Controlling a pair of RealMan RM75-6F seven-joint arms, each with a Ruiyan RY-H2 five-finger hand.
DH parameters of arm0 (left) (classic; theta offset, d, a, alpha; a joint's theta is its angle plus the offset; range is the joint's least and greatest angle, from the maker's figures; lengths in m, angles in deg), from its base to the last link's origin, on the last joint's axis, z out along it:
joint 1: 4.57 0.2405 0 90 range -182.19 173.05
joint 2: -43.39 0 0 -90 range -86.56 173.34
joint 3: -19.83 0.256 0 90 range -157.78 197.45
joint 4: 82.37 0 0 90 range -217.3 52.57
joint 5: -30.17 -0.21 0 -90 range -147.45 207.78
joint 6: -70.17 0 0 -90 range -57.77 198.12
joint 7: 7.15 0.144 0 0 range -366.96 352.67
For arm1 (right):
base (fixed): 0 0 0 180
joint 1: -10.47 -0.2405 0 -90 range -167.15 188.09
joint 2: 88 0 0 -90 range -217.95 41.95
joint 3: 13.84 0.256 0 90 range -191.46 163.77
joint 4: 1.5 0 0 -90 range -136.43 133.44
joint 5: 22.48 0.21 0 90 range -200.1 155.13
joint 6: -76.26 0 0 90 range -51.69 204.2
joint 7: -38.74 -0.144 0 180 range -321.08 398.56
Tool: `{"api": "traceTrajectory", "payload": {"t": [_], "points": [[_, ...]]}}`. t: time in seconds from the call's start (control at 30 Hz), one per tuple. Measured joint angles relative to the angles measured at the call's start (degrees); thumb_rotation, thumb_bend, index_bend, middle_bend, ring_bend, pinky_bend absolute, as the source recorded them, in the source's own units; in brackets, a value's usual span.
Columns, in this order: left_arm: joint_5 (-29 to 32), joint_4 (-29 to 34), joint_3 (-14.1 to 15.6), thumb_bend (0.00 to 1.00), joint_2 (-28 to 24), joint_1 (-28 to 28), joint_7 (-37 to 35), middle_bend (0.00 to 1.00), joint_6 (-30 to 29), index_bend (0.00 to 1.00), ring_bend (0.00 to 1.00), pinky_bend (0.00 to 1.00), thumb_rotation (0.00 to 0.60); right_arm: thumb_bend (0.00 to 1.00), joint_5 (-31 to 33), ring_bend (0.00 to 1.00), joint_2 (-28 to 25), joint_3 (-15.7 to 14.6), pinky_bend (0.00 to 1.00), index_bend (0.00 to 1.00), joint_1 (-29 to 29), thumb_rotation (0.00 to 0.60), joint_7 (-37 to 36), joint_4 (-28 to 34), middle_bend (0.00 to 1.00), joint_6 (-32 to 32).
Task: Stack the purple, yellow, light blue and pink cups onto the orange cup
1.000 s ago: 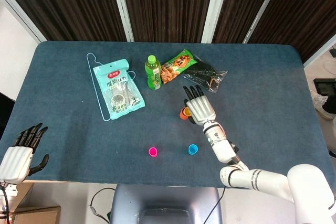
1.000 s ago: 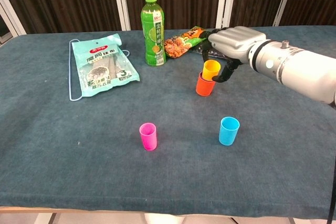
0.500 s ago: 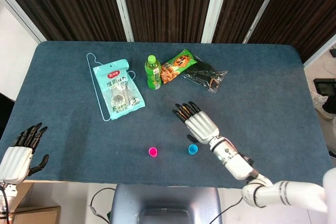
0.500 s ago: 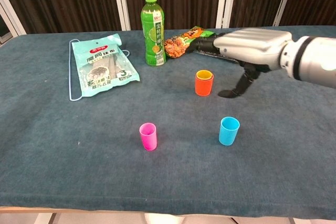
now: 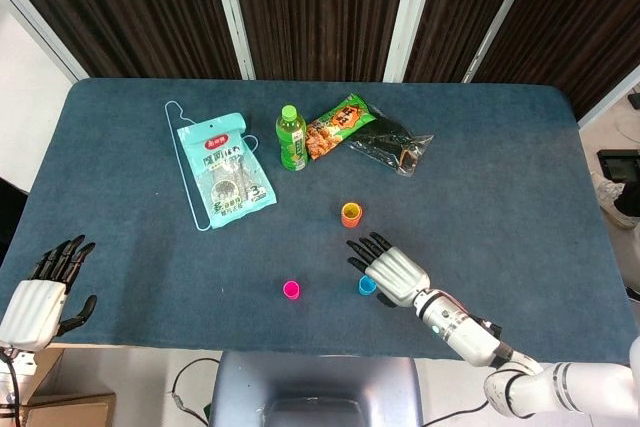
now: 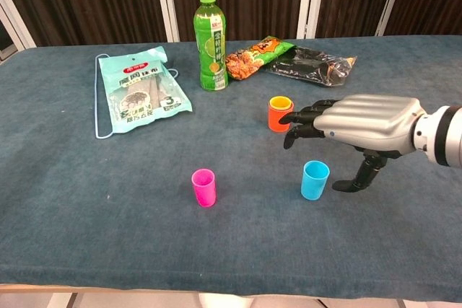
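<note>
Head view. The orange cup (image 5: 351,214) stands upright a little right of the table's middle, with the yellow cup (image 5: 351,211) nested inside it; only the yellow rim shows, and any purple cup within cannot be made out. Nearer the front edge, the pink cup (image 5: 291,290) stands alone, and the light blue cup (image 5: 367,285) stands to its right, well apart from it. The right hand (image 5: 390,272) is over the light blue cup's right side, palm down, fingers spread and extended toward the far left, holding nothing. The left hand (image 5: 38,292) is off the near left corner of the table (image 5: 520,167), fingers apart and empty. Along the far side lie a teal packet (image 5: 225,173) on a wire hanger (image 5: 184,152), a green bottle (image 5: 291,137), a snack bag (image 5: 339,127) and a dark clear bag (image 5: 391,146).

Chest view. The orange cup (image 6: 278,118) carries the yellow cup (image 6: 281,103) as a raised rim above its own. The right hand (image 6: 355,122) is above the table just right of the light blue cup (image 6: 315,179), fingers stretched leftward and apart, thumb hanging down beside the cup (contact between thumb and cup cannot be told). Nothing is in its grasp. The fingertips reach near the orange cup without touching it. The pink cup (image 6: 203,187) stands upright at near centre, left of the light blue cup. The left hand does not appear here.
</note>
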Motion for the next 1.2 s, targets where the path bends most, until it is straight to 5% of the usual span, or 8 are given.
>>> {"api": "traceTrajectory", "payload": {"t": [0.6, 0.9, 1.03, 1.2], "points": [[0.1, 0.0, 0.1, 0.39, -0.5, 0.2, -0.8, 0.00, -0.2, 0.00, 0.00, 0.14, 0.600, 0.40, -0.1, 0.00, 3.8, 0.9, 0.00, 0.63, 0.1, 0.600, 1.3, -3.0, 0.07, -1.2], [0.4, 0.1, -0.1, 0.39, -0.6, 0.5, -0.8, 0.00, -0.7, 0.00, 0.00, 0.14, 0.600, 0.40, 0.7, 0.00, 3.7, 1.8, 0.00, 0.65, 0.3, 0.600, 1.9, -2.6, 0.10, -2.2], [0.6, 0.0, -0.2, 0.39, -0.6, 0.5, -0.8, 0.00, -0.5, 0.00, 0.00, 0.14, 0.600, 0.40, -0.5, 0.00, 4.1, 4.1, 0.00, 0.65, 0.8, 0.600, -0.2, -2.8, 0.11, -6.0], [0.7, 0.1, -0.2, 0.39, -0.5, 0.3, -0.4, 0.00, -0.1, 0.00, 0.00, 0.14, 0.600, 0.40, -0.8, 0.00, 6.9, 10.9, 0.00, 0.65, 0.4, 0.600, -2.9, -6.2, 0.11, -11.2]]}}
